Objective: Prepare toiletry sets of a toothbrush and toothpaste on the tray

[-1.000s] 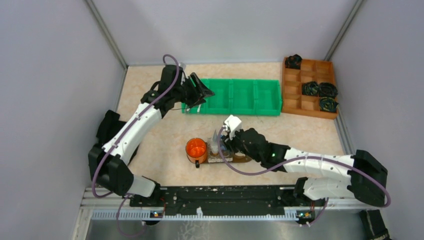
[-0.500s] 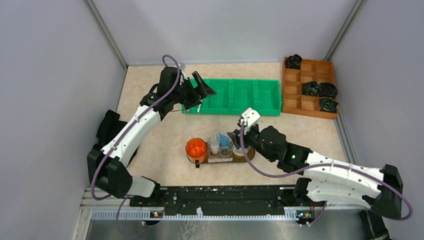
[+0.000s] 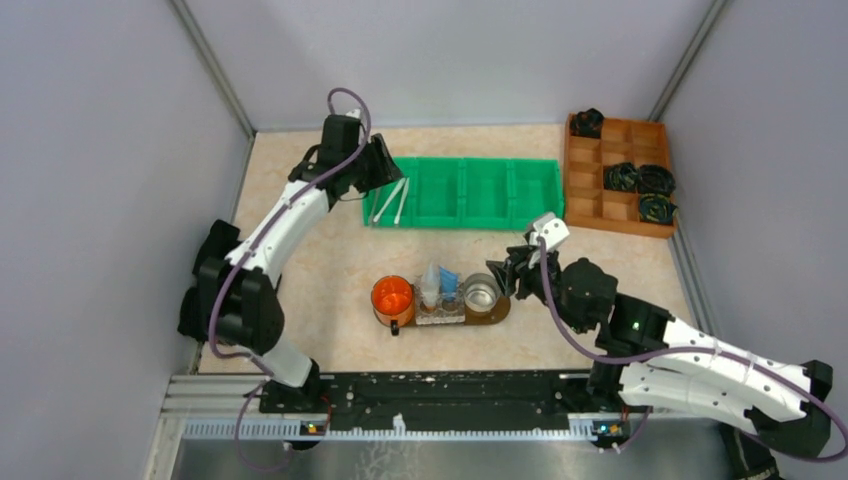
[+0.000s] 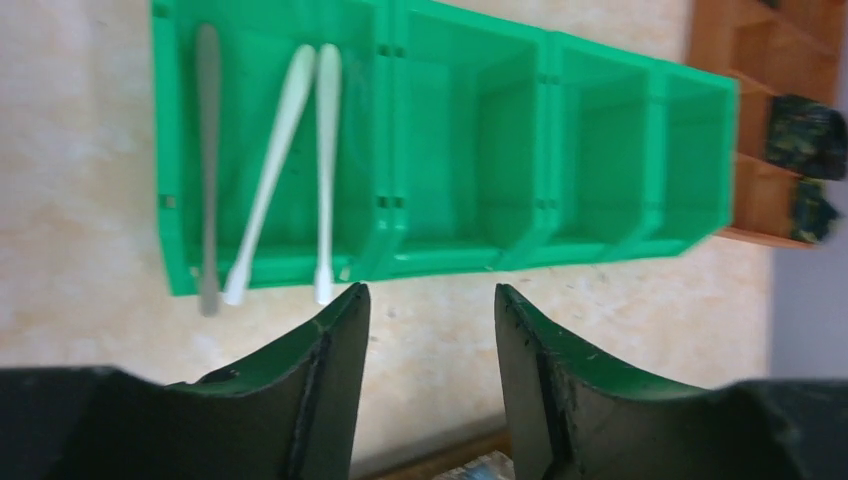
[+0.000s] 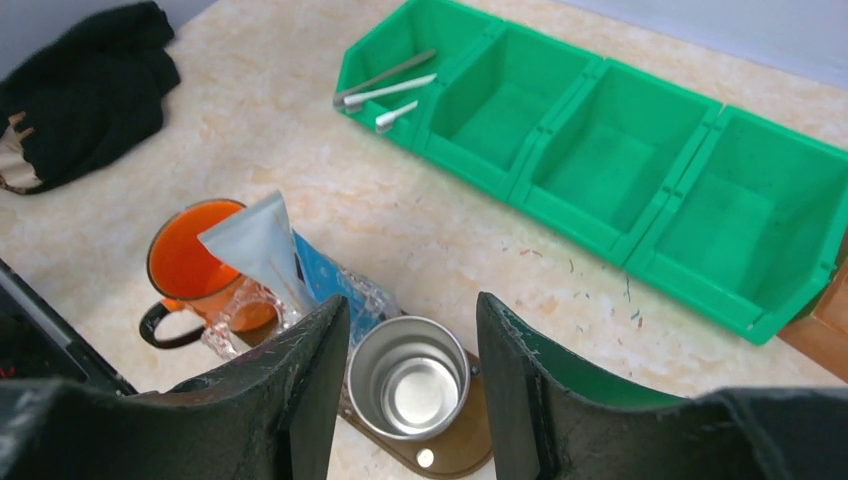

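The dark wooden tray lies mid-table and carries an orange mug, two clear glasses and a steel cup. A white tube and a blue tube stand in the glasses. In the right wrist view the white tube, blue tube, steel cup and tray lie below my open, empty right gripper. It hovers just right of the tray. Three toothbrushes lie in the green bin's left compartment. My left gripper is open and empty above that bin end.
The green bin spans the back middle; its other compartments hold nothing. An orange-brown compartmented box with black bundles stands at the back right. Grey walls close in the left, back and right sides.
My right gripper has drawn back to the right from the glasses, uncovering the blue tube and the steel cup. My left gripper has shifted left and back over the bin, uncovering the toothbrushes.
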`<action>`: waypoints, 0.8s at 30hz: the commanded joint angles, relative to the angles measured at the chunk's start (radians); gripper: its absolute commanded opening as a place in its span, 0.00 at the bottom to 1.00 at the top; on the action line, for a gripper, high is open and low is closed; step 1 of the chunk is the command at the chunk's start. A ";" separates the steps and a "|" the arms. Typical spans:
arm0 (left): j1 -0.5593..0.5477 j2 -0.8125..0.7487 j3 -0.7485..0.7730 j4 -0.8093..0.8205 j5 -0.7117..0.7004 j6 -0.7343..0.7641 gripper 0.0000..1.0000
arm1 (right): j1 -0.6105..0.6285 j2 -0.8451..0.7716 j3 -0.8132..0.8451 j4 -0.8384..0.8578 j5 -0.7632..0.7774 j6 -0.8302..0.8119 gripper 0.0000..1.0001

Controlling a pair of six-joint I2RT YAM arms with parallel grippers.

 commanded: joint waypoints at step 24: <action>-0.009 0.276 0.172 -0.366 -0.199 0.422 0.47 | 0.009 0.055 -0.053 0.037 -0.031 0.065 0.44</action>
